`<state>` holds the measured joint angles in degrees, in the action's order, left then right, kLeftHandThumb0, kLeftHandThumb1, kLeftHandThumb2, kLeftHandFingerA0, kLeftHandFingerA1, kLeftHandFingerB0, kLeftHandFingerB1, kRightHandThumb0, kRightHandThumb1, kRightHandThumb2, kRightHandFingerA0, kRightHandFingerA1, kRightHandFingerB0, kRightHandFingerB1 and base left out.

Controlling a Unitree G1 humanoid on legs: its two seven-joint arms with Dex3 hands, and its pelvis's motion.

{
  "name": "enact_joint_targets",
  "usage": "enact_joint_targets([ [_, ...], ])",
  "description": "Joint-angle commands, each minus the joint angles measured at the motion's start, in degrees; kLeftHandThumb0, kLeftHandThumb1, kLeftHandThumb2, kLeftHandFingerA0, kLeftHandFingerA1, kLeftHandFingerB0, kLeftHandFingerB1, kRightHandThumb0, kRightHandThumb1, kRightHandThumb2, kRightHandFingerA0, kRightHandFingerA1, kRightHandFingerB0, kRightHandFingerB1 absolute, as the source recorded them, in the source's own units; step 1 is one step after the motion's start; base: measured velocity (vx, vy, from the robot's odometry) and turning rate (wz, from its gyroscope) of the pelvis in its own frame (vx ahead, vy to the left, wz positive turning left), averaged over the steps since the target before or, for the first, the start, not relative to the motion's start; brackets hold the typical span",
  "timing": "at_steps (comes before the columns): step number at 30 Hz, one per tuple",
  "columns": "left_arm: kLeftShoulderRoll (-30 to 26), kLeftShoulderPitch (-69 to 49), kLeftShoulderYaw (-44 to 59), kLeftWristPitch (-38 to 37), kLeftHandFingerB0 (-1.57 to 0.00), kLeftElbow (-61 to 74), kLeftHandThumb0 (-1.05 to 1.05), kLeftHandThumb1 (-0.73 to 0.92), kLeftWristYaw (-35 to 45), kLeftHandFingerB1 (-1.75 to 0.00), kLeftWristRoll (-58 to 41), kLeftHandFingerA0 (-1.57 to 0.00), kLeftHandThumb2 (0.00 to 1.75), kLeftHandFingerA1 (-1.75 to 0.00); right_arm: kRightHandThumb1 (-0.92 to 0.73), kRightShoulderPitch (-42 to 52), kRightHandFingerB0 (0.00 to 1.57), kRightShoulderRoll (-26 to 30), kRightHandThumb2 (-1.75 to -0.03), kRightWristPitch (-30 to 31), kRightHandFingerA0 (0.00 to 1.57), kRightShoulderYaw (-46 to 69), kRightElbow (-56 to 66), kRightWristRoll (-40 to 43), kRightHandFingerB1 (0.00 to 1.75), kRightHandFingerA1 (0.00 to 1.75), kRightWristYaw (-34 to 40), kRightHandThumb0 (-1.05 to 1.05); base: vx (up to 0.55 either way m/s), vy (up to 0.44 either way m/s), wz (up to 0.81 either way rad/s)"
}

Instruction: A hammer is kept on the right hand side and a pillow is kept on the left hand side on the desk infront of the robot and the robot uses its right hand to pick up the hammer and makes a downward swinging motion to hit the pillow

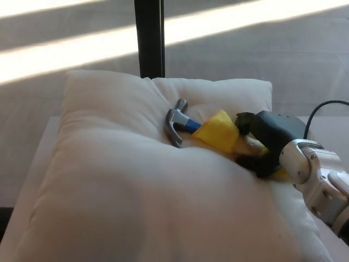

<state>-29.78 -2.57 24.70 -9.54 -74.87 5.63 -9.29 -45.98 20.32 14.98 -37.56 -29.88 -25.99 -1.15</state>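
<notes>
While the right hand (260,146) comes in from about 4 o'clock with its black fingers (256,164) closed around the handle, the hammer (182,126) lies with its metal head pressed into the white pillow (131,185), a little to the 1 o'clock side of the pillow's middle. Yellow foam (218,132) is wrapped on the handle between the head and the hand, and a short blue part shows just beside the head. The pillow covers most of the pale worktop (41,153), whose edge shows at 9 o'clock, and a dark post (149,38) stands behind at 12 o'clock.
</notes>
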Motion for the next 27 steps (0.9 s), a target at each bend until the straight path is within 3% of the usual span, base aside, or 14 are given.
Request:
enact_joint_targets([
  [1, -1.7, -0.3, 0.2, 0.1, -0.65, 0.1, -0.6, 0.74, 0.4, -0.53, -0.1, -0.66, 0.62, -0.61, -0.67, 1.4, 0.8, 2.6, -0.79, -1.3, 0.9, 0.6, -3.5, -4.9, 0.85, 1.7, -1.0, -0.32, 0.0, 0.0, 0.0],
  [2, -1.6, -0.5, 0.9, 0.3, -0.63, 0.0, -0.6, 0.73, 0.4, -0.52, -0.7, -0.66, 0.62, -0.61, -0.66, 0.8, 0.71, 2.9, -0.84, -2.9, 0.9, 2.0, -3.7, -4.8, 1.12, 1.73, 0.4, -0.3, 0.0, 0.0, 0.0],
  [3, -1.6, -0.6, 0.7, 0.2, -0.6, -0.1, -0.6, 0.73, 0.3, -0.5, -0.5, -0.66, 0.62, -0.6, -0.65, 0.3, 0.71, 2.8, -0.84, -2.4, 0.93, 3.0, -3.9, -4.4, 0.86, 1.71, 0.2, -0.28, 0.0, 0.0, 0.0],
  [5, -1.6, -0.8, 0.9, 0.0, -0.56, -0.1, -0.61, 0.74, 0.7, -0.49, -0.6, -0.65, 0.62, -0.58, -0.64, -0.6, 0.74, 2.6, -0.75, -3.1, 0.96, 4.8, -4.3, -4.0, 0.67, 1.67, 0.2, -0.28, 0.0, 0.0, 0.0],
  [6, -1.6, -0.8, 0.9, 0.0, -0.58, -0.1, -0.61, 0.74, 0.9, -0.5, -0.5, -0.65, 0.62, -0.59, -0.61, -1.0, 0.66, 2.9, -0.79, -3.4, 0.9, 5.6, -4.4, -3.6, 1.24, 1.74, 0.2, -0.27, 0.0, 0.0, 0.0],
  [7, -1.7, -0.8, 0.7, 0.0, -0.63, 0.0, -0.61, 0.75, 0.8, -0.52, -0.3, -0.66, 0.62, -0.62, -0.64, -1.6, 0.74, 3.1, -0.82, -3.6, 0.91, 6.5, -4.6, -3.8, 0.96, 1.73, -0.1, -0.27, 0.0, 0.0, 0.0],
  [10, -1.5, -0.9, 1.3, 0.3, -0.65, 0.2, -0.61, 0.73, 0.6, -0.53, -0.9, -0.67, 0.61, -0.63, -0.72, -2.3, 0.77, 2.6, -0.7, -3.1, 0.97, 12.4, -3.8, -0.4, 0.73, 1.7, 0.1, -0.32, 0.0, 0.0, 0.0],
  [11, -1.3, -1.0, 1.6, 0.6, -0.64, 0.1, -0.6, 0.72, 0.3, -0.52, -1.1, -0.65, 0.61, -0.63, -0.54, -2.7, 0.81, 2.6, -0.98, -3.5, 1.23, 13.7, -3.3, -0.2, 0.83, 1.37, -0.2, -0.38, 0.0, 0.0, 0.0],
  [13, -1.3, -1.2, 1.8, 0.5, -0.64, 0.1, -0.6, 0.72, 0.4, -0.52, -1.1, -0.65, 0.61, -0.63, -0.54, -2.7, 0.81, 2.0, -0.98, -3.7, 1.23, 14.5, -3.5, -1.0, 0.83, 1.37, -0.6, -0.38, 0.0, 0.0, 0.0],
  [14, -1.4, -1.3, 1.1, 0.1, -0.63, 0.4, -0.58, 0.75, 0.1, -0.51, -0.4, -0.62, 0.62, -0.62, -0.53, -3.5, 0.81, 1.6, -1.14, -3.8, 0.94, 18.9, -2.2, 2.3, 1.39, 1.74, -0.1, -0.26, 0.0, 0.0, 0.0],
  [23, -1.4, -1.8, 1.0, 1.1, -0.67, 0.2, -0.59, 0.73, -0.6, -0.53, -0.3, -0.65, 0.62, -0.61, -0.43, -6.0, 0.88, -1.4, -1.26, -3.7, 0.97, 35.3, 1.6, 10.4, 1.47, 1.75, 1.3, -0.21, 0.0, 0.0, 0.0],
  [24, -1.5, -1.8, 1.0, 1.0, -0.65, 0.3, -0.59, 0.73, -0.6, -0.53, -0.3, -0.63, 0.62, -0.63, -0.43, -6.4, 1.07, -1.4, -1.15, -3.7, 1.23, 37.0, 1.9, 11.5, 1.26, 1.4, 1.0, -0.25, 0.0, 0.0, 0.0],
  [25, -1.5, -2.1, 0.9, 0.6, -0.64, 0.3, -0.6, 0.74, -0.4, -0.52, -0.1, -0.63, 0.62, -0.62, -0.41, -6.6, 0.86, -1.5, -1.2, -3.3, 0.97, 38.1, 2.0, 11.7, 1.51, 1.75, 1.2, -0.2, 0.0, 0.0, 0.0],
  [27, -1.5, -2.2, 1.0, 0.7, -0.63, 0.4, -0.61, 0.73, -0.3, -0.52, -0.3, -0.64, 0.61, -0.63, -0.43, -7.7, 0.83, -0.5, -1.14, -2.0, 0.97, 42.4, 2.0, 13.8, 1.55, 1.75, 1.1, -0.19, 0.0, 0.0, 0.0],
])
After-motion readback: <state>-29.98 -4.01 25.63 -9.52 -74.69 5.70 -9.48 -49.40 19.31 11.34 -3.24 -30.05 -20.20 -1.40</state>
